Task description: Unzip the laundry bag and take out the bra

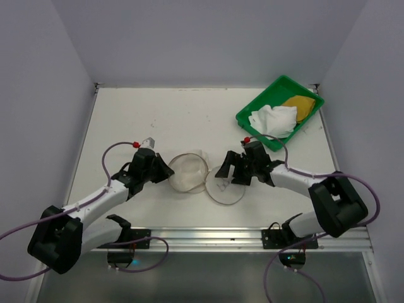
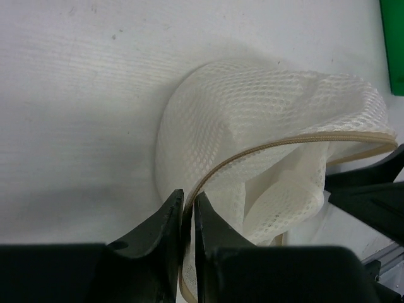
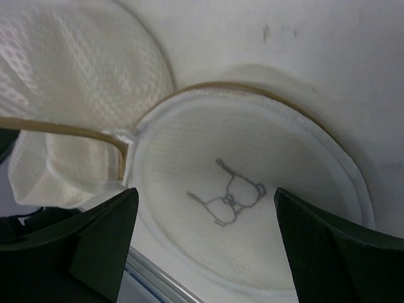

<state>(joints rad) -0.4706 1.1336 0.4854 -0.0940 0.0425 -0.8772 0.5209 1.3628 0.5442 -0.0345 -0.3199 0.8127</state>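
- Finding the bag (image 1: pixel 187 172) unzipped mid-bench, near the front edge: whitish mesh slumping, tan zip running round the rim.
- Pinching that zip rim on the bag's left side with the left gripper (image 2: pixel 188 205), jaws pressing together on it.
- Hovering the right gripper (image 1: pixel 235 168) over the lid (image 3: pixel 246 189), jaws spread wide, gripping nothing.
- Showing a small black bra drawing on the lid, lying flat, flipped rightwards.
- Resting the bra (image 1: pixel 278 117) in the tray (image 1: pixel 303 87) at the far right corner: white fabric bunching beside a mustard cup.
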